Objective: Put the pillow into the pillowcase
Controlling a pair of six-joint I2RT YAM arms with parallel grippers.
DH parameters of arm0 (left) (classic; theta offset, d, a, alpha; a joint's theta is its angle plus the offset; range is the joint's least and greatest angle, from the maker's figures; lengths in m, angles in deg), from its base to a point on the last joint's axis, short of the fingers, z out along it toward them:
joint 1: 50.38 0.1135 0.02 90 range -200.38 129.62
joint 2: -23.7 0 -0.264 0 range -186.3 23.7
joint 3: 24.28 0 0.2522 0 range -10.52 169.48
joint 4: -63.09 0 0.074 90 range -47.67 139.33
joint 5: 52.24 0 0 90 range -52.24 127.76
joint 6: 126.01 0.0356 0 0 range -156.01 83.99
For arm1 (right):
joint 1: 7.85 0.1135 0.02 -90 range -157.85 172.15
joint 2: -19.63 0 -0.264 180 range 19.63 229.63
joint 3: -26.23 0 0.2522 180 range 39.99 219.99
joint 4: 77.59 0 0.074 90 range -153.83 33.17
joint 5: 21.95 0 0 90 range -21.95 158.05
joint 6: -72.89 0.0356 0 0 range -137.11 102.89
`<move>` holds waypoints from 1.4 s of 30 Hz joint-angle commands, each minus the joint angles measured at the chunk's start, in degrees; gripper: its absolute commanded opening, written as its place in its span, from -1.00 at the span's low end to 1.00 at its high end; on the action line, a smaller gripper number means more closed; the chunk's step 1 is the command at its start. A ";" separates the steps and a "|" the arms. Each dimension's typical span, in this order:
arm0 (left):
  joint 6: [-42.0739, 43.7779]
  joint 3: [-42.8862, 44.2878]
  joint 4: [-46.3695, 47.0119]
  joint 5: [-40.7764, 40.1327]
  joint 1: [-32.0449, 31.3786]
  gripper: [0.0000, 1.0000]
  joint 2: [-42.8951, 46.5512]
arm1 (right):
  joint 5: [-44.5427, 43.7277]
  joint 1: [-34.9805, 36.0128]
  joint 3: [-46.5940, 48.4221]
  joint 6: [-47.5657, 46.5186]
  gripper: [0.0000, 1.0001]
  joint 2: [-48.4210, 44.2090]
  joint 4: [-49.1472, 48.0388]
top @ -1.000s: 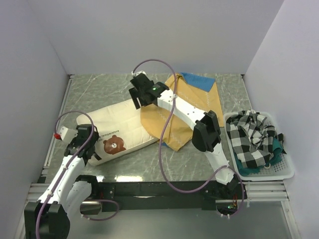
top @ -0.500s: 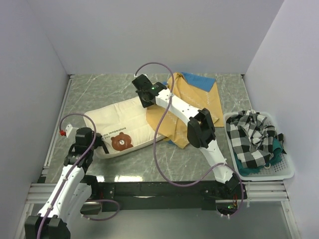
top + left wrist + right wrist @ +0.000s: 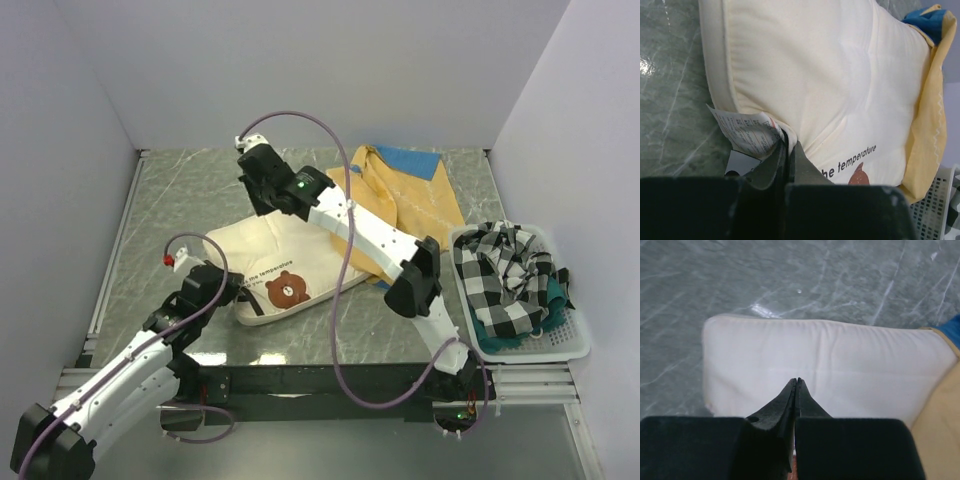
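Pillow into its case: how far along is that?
Early. Done: the left hand is clamped on the pillow at the corner by its label. In hand: the right hand is empty above the pillow. Left: nearly all the pillow lies outside the pillowcase and must go in.

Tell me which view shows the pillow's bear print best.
The top external view: the whole bear print lies in sight on the pillow. The left wrist view shows only its top; the right wrist view shows plain pillow fabric, no print.
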 commanded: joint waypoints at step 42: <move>-2.05 3.56 -9.74 -4.32 -1.46 -0.98 16.35 | 2.19 2.24 0.36 2.29 -1.00 -8.48 2.09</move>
